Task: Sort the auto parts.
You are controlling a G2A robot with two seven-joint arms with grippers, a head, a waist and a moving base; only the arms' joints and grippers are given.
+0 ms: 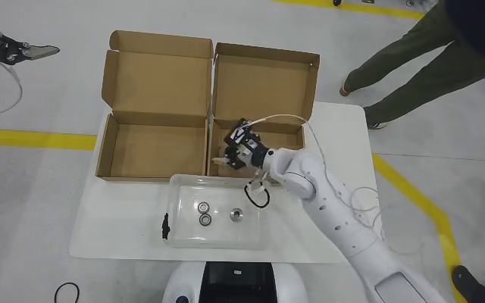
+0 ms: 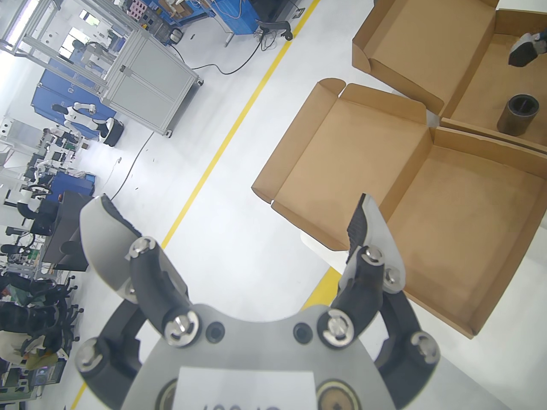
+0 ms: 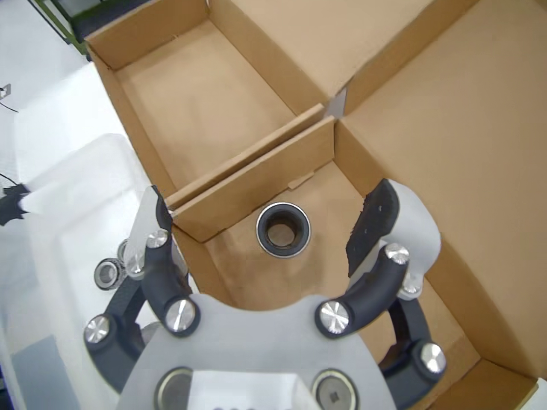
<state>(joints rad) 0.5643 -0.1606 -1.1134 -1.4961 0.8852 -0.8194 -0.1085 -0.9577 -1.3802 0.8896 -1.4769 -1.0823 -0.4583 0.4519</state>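
Right fingers [image 3: 372,224] gape above the sleeve [image 3: 282,229] in a cardboard box [image 3: 324,198]; left fingers [image 2: 366,232] apart.

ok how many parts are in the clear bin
3: a round bearing and a second bearing next to it near the middle of the clear bin, and a silvery part set apart from them. The bin's cloudy walls may hide more.

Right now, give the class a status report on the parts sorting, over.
Right hand open, above dark metal cylindrical sleeve standing in right brown cardboard box. Left hand open, out over floor. Two ring bearings in clear plastic tray. Nothing blocking sleeve.
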